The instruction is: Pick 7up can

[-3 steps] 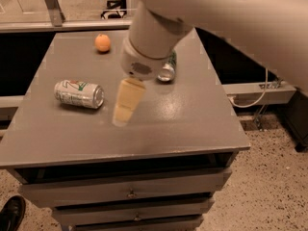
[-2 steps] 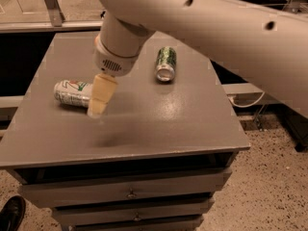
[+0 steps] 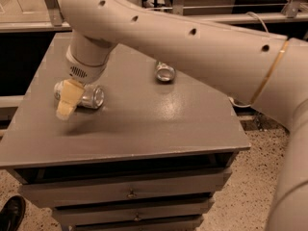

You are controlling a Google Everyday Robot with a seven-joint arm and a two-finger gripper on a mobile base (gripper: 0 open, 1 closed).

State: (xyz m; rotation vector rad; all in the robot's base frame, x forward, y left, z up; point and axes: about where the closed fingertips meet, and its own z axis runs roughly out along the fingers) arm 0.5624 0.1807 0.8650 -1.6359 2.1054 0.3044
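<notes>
The 7up can (image 3: 90, 96), pale silver, lies on its side at the left of the grey table (image 3: 144, 129), its round end turned toward the camera. My gripper (image 3: 66, 101), cream-coloured, hangs from the big white arm (image 3: 192, 42) and sits in front of the can's middle, hiding that part. It is low, close to the table top. Whether it touches the can cannot be told.
A second can (image 3: 165, 72) lies on its side near the table's middle back, apart from the gripper. The table has drawers (image 3: 130, 194) below its front edge. A black shoe (image 3: 11, 213) is on the floor at bottom left. A rail (image 3: 202, 7) runs behind the table.
The arm has swung left from the table's middle to the silver can, and the gripper now covers the can's middle. The orange at the back is now hidden.
</notes>
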